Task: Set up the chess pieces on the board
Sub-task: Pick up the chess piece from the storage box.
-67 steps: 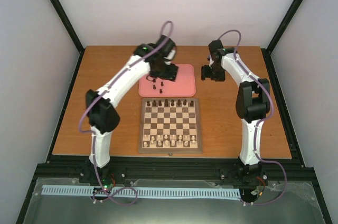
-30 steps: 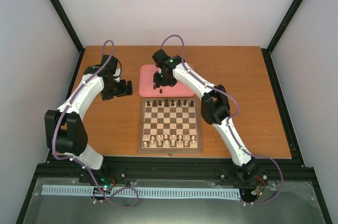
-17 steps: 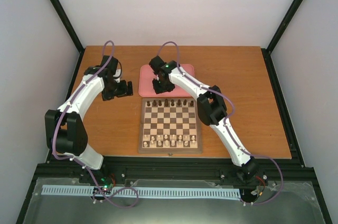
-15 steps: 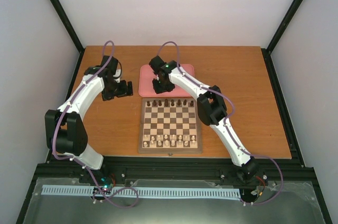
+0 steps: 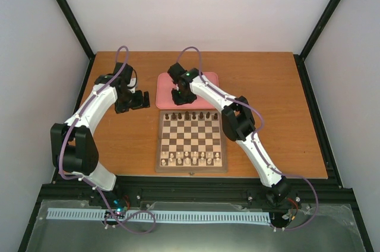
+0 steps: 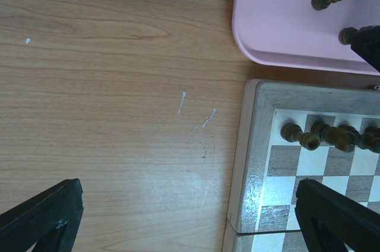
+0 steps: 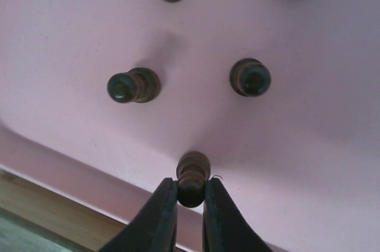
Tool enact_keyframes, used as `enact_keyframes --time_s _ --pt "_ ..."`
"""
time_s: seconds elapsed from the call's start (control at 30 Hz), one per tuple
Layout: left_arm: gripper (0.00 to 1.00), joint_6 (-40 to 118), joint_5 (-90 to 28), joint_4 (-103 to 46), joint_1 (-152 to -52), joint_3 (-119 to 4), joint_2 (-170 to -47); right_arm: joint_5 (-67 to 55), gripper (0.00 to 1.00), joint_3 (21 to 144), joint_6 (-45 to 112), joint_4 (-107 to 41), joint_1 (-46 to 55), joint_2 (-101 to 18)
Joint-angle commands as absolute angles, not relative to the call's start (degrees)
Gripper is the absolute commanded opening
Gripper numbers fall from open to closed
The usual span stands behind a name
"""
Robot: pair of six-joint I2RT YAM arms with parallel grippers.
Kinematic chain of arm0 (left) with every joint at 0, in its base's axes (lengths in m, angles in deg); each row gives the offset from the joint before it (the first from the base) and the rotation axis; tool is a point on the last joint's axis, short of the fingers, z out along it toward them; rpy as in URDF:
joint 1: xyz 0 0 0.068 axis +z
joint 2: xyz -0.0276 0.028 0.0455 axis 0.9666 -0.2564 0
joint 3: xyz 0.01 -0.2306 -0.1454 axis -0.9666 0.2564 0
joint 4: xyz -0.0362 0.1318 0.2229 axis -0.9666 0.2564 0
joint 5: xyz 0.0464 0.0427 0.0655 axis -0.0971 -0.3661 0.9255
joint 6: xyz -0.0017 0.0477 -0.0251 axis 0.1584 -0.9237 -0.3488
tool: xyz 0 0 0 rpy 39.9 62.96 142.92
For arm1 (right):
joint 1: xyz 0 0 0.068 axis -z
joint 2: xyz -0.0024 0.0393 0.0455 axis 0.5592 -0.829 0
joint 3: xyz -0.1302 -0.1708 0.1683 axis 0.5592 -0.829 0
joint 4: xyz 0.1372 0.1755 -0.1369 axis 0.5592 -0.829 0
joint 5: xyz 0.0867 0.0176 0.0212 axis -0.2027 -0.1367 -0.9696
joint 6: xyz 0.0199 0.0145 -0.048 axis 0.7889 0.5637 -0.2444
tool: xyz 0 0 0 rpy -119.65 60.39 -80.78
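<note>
In the right wrist view my right gripper [image 7: 191, 189] is shut on the round head of a dark pawn [image 7: 193, 172] that stands on the pink tray [image 7: 309, 145] near its rim. Several more dark chess pieces [image 7: 133, 85] stand on the tray around it. From above, the right gripper [image 5: 178, 94] is at the tray's front left, just behind the board [image 5: 191, 169]. A row of dark pieces [image 5: 189, 115] stands along the board's far edge. My left gripper [image 5: 139, 98] hangs open over bare table left of the tray, holding nothing.
Pale cream pieces [image 5: 191, 157] fill the board's near rows. In the left wrist view the board's corner [image 6: 252, 163] and the tray's corner [image 6: 279, 20] lie to the right of my left gripper [image 6: 190, 228]. Black frame rails border the table.
The right gripper moved far left onto the tray and closed its jaws on the pawn. Earlier, the left arm swung off the tray to the left; it has held still since.
</note>
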State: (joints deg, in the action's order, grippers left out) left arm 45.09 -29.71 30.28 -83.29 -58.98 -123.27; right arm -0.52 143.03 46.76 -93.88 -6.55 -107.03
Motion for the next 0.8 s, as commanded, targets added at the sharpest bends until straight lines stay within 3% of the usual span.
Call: enact_keyframes --time_s 0.0,0.37,0.77 --pt "1.00 43.97 -30.45 29.36 -83.12 -59.30 -123.61 -0.07 0.06 143.37 46.39 -94.40 -6.87 -107.60" --pt "1.00 43.99 -31.25 29.07 -83.10 -59.47 -123.78 5.29 0.03 141.66 45.31 -95.02 -6.87 -98.59" --pt "1.00 43.96 -31.72 29.12 -83.06 -60.17 -124.11 12.51 0.03 126.79 47.75 -94.18 -5.46 -79.74"
